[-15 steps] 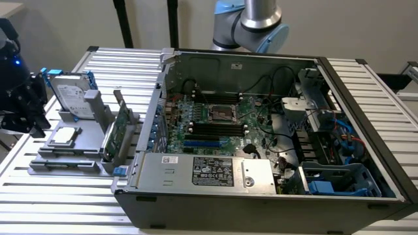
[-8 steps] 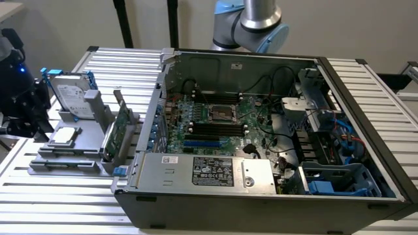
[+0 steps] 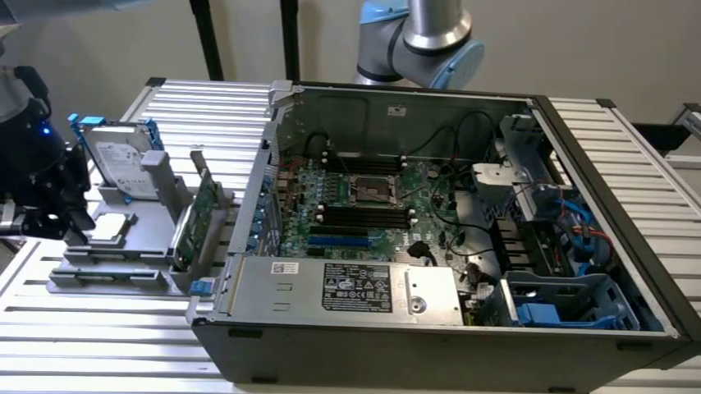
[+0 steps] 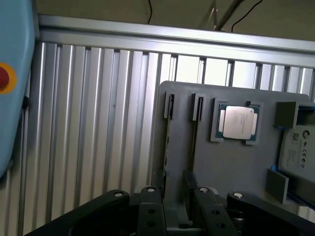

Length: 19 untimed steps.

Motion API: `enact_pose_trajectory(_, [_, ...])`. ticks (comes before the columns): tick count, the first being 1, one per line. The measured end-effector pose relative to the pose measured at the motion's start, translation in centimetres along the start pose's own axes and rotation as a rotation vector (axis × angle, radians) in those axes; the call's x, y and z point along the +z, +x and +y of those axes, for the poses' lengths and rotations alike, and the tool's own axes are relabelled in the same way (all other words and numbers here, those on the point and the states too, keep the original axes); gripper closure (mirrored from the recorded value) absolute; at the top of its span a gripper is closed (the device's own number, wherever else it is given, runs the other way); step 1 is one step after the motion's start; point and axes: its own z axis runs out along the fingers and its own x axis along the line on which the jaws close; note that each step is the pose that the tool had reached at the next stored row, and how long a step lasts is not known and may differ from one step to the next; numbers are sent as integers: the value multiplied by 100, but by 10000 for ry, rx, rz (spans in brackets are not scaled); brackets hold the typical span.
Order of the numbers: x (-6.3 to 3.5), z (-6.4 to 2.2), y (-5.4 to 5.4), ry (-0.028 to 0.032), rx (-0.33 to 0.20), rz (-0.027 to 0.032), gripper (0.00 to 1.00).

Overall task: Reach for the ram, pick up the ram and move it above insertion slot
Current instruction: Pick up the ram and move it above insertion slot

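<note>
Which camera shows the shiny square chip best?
The wrist view: the shiny square chip faces the camera, whole, in its grey holder. In the exterior view the chip is a small silver square seen at a slant, at that view's left.

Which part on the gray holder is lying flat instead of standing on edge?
The square silver processor chip, flat in its pocket on the holder. The hard drive and the green circuit board both stand upright on edge.

We see a ribbed aluminium bench (image 3: 110, 345) carrying a grey fixture (image 3: 110, 275) just below the jaws, and an open computer case (image 3: 438, 345) well apart from them.
</note>
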Motion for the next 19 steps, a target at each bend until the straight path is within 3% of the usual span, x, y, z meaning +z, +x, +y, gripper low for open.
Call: enact_pose_trajectory(19, [347, 0, 18, 55, 0, -12, 69])
